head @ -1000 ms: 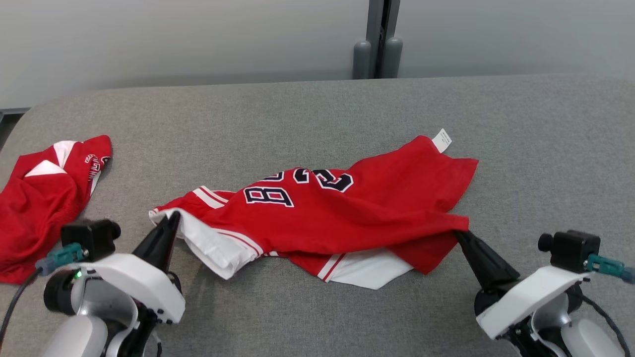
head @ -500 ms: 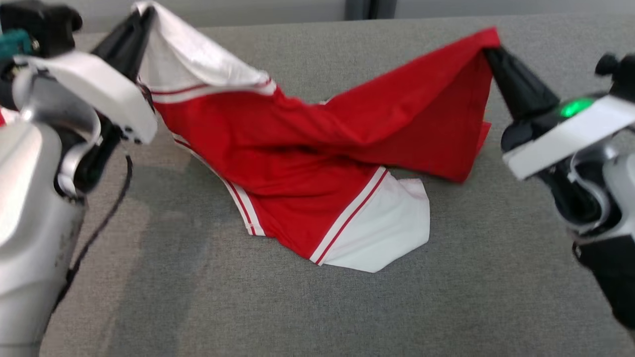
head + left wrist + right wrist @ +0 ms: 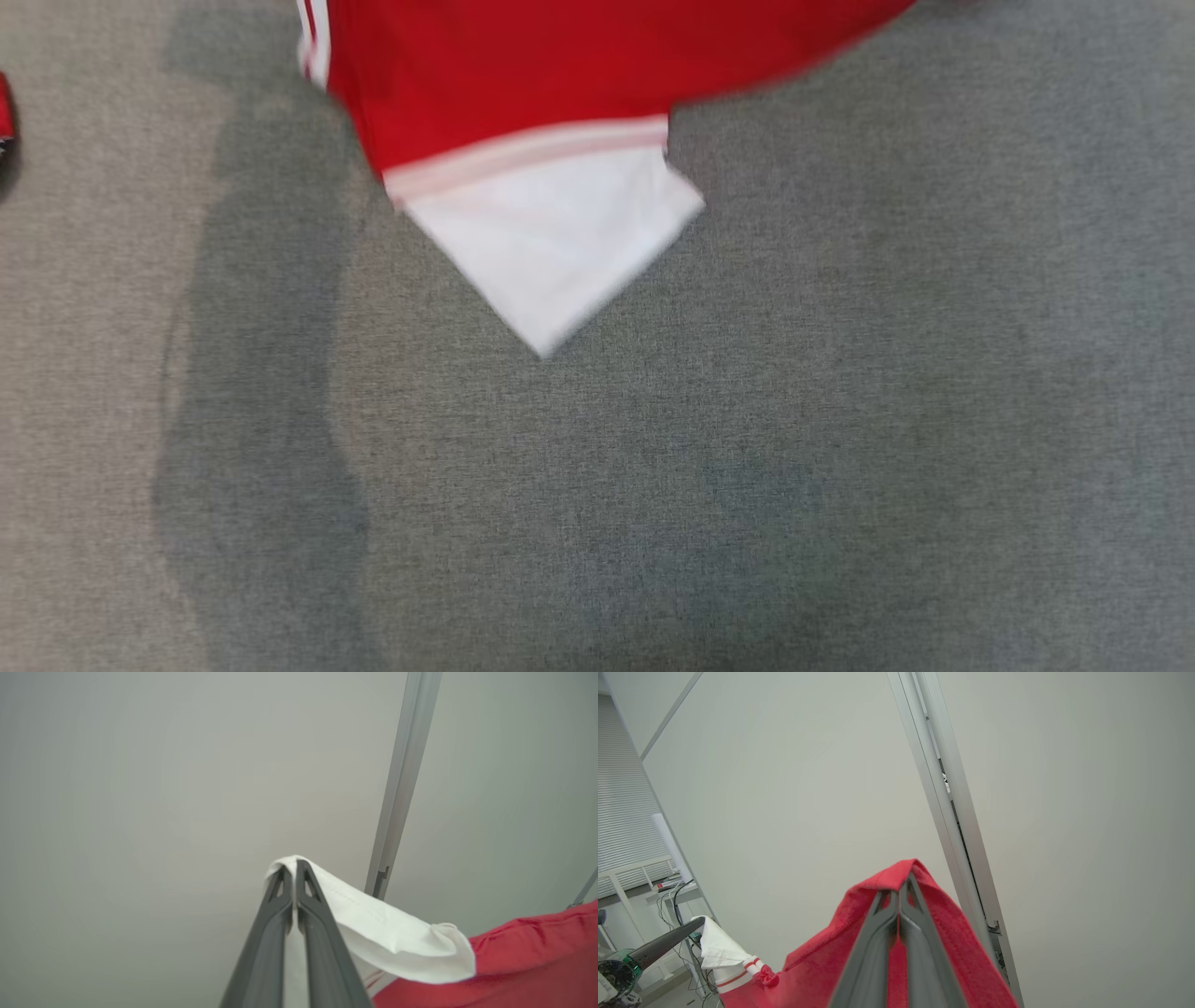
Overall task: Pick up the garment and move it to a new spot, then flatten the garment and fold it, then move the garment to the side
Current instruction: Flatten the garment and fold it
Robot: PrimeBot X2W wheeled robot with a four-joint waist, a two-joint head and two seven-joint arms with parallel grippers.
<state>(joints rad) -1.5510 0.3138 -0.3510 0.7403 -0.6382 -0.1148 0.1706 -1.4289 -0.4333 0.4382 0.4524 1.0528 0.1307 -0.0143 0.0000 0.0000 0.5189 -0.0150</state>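
The garment (image 3: pixel 523 103), a red jersey with white panels and striped trim, hangs from above in the head view, its white lower corner dangling over the grey table (image 3: pixel 840 420). In the left wrist view my left gripper (image 3: pixel 293 868) is shut on a white edge of the garment (image 3: pixel 373 924), lifted against the pale wall. In the right wrist view my right gripper (image 3: pixel 902 882) is shut on a red edge of the garment (image 3: pixel 952 938), also raised high. The left gripper (image 3: pixel 698 924) shows there too, holding the white corner at the lower left.
A sliver of another red cloth (image 3: pixel 5 121) lies at the table's left edge. A metal wall post (image 3: pixel 943 793) stands behind the raised grippers. A bench with cables (image 3: pixel 672 891) sits far off to the left in the right wrist view.
Both grippers have lifted the garment off the table and out of the head view's top. The head camera has tilted down, so the table fills more of the picture.
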